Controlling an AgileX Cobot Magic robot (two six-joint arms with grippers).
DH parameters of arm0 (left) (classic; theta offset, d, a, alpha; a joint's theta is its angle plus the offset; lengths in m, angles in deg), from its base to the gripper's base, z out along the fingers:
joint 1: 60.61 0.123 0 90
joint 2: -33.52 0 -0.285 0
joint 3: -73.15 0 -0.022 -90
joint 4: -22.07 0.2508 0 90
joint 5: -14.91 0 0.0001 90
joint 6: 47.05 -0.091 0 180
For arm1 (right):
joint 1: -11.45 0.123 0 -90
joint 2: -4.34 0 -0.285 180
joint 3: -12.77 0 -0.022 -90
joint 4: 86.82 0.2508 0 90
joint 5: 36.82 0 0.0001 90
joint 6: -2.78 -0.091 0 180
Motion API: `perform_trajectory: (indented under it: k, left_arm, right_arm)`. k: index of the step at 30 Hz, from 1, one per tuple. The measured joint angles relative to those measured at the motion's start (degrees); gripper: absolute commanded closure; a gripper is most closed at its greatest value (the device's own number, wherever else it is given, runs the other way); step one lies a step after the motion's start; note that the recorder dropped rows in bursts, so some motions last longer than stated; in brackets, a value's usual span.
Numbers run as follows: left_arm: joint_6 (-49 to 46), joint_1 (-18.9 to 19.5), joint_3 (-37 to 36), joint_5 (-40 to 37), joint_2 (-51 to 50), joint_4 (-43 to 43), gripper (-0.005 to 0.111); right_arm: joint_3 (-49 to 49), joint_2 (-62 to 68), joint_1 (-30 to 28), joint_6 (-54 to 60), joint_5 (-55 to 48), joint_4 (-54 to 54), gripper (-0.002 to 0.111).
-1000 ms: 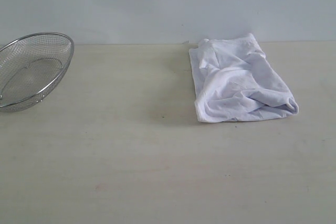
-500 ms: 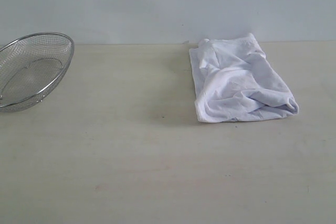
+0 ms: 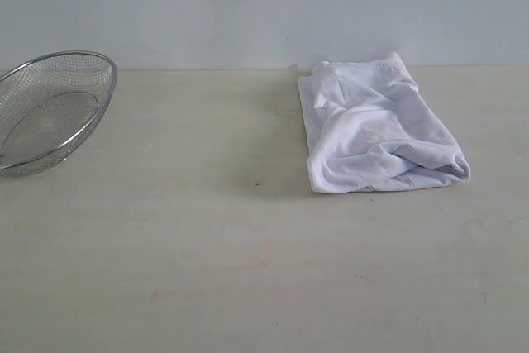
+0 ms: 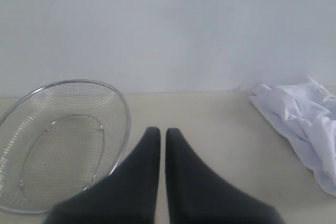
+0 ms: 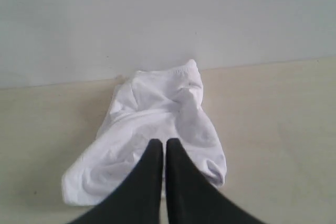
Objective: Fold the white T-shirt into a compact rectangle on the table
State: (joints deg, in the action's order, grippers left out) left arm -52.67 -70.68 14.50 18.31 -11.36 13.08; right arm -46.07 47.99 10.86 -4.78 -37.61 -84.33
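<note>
White T-shirt [image 3: 376,130] crumpled, long axis near-far, L claw [image 4: 163,131], R claw [image 5: 164,142] closed, empty.

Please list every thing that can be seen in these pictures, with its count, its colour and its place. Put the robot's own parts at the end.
white T-shirt: one, white, lying crumpled in a rough rectangle on the table, right of the middle and near the far edge in the exterior view.
wire-mesh basket: one, silver, on the table at the far left of the exterior view, apart from the shirt.
table: one, pale beige, under everything.
wall: one, pale grey-white, behind the table.
left tool: one, black, fingers together, holding nothing, beside the basket.
right tool: one, black, fingers together, holding nothing, facing the shirt.
</note>
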Motion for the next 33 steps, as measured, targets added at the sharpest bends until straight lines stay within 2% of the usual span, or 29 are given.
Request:
perform_trajectory:
  k: [6, 10, 15, 21, 26, 33]
  left_arm:
    - [0.8, -2.2, 11.3, 0.5, -20.9, -0.6, 0.102]
    - [4.3, -2.4, 16.1, 1.7, -31.2, -1.7, 0.102]
    - [6.4, -2.8, 21.4, 3.6, -39.2, -2.2, 0.102]
    - [6.7, -8.9, 31.6, 3.1, -47.8, -1.9, 0.102]
    - [6.4, -13.7, 40.0, 3.0, -53.6, -1.8, 0.102]
    - [5.0, -15.7, 45.1, 6.1, -58.0, -1.1, 0.102]
  right_arm:
    - [9.0, 14.2, 0.0, -0.1, 6.4, 0.2, 0.109]
    - [11.3, 18.3, 0.0, -5.6, 14.2, 0.3, 0.109]
    - [15.5, 23.1, 1.1, -8.1, 11.5, -4.0, 0.109]
    - [19.1, 31.4, 5.7, -7.5, 7.1, -5.5, 0.109]
    - [21.4, 37.0, 5.8, -6.9, 7.5, -5.7, 0.109]
    - [23.0, 42.8, 5.8, -1.4, 8.6, -6.0, 0.109]
